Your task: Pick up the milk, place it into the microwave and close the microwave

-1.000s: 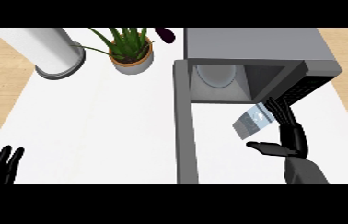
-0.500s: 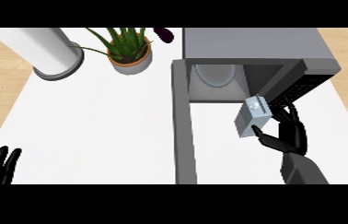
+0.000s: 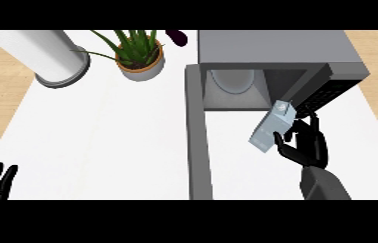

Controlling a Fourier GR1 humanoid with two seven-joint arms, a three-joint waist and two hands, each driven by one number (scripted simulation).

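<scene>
White desk fills the left and centre of the frame, with a potted plant and a white cylinder along its upper left. At upper right, the microwave stands with its door swung wide. The right hand has its fingers curled round the tilted milk, right of centre, just in front of the microwave's opening. The left hand rests at the lower left edge, fingers relaxed.
</scene>
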